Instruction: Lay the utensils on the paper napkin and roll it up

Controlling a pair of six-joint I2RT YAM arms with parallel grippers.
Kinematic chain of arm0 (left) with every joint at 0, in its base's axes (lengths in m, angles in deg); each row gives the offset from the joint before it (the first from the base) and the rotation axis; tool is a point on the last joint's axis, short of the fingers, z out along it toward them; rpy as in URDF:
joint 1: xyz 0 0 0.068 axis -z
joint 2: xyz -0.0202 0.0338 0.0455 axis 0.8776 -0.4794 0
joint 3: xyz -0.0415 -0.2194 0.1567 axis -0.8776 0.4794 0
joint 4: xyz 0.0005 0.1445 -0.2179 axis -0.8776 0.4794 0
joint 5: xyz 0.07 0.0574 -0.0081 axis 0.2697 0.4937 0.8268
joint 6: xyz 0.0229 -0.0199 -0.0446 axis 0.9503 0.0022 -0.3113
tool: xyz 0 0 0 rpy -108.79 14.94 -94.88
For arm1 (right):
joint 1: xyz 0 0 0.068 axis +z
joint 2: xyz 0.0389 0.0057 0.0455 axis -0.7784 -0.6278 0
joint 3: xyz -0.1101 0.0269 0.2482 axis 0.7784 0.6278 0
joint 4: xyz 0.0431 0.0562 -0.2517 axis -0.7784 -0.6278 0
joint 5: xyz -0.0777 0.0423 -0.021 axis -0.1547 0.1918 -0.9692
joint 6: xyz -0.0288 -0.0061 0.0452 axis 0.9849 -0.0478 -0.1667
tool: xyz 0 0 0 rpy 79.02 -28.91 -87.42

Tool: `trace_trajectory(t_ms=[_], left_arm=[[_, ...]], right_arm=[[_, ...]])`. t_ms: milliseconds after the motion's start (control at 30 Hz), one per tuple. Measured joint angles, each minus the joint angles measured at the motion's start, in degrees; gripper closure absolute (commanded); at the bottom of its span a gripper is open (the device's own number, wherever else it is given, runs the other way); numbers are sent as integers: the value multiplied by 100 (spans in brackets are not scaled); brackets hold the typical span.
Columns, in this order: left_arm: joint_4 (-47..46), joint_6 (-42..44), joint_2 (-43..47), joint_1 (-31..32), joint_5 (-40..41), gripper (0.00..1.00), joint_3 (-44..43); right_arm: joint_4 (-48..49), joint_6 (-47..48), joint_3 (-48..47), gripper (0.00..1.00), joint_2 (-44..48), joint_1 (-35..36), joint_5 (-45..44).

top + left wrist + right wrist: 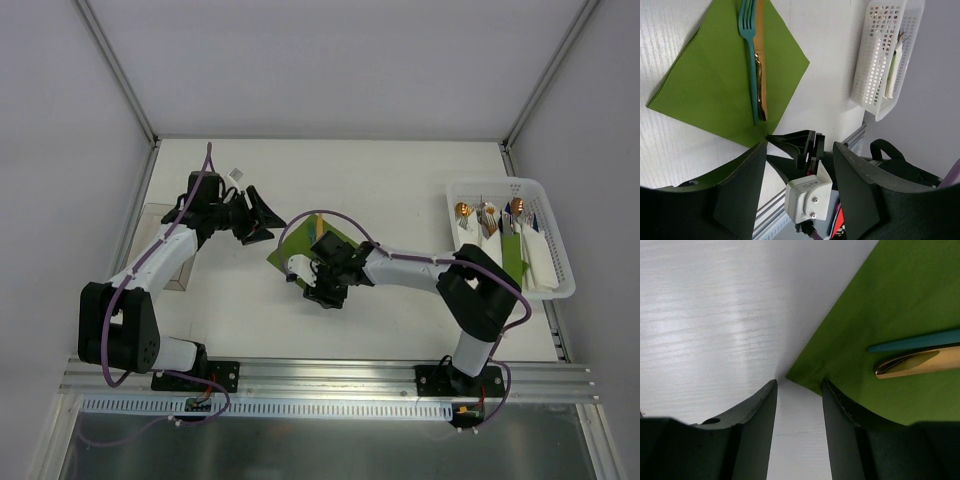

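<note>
Left of the white basket [875, 60], the green napkin [715, 85] lies flat under the utensils [760, 85], thin and floppy, probably best pinched at the corner the right gripper [799, 390] straddles with jaws spread, while the left gripper [800, 144] hovers spread, farther from the basket.

The left arm [150, 262] and right arm [410, 266] wear white shells between black joints, a purple cable [338, 214] looping along each. The left gripper [800, 144] has broad, matte black wedge fingers [740, 195].
</note>
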Motion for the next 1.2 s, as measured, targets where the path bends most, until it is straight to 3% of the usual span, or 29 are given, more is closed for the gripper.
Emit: trace_trajectory(t_ms=[100,200,233,933,1200], left_arm=[[-7,0,0,-22,-20,44,0],[-17,0,7,-22,-22,44,22],[-17,0,13,-22,-24,44,39],[-44,13,48,-96,-61,42,142],[-133,149,361,-96,-61,40,651]], right_arm=[[92,0,-2,65,-26,-2,-9],[205,4,-2,85,-50,-2,-24],[234,11,-2,100,-57,-2,-22],[-334,-179,-59,100,352,-20,435],[-697,-310,-636,100,133,-531,986]])
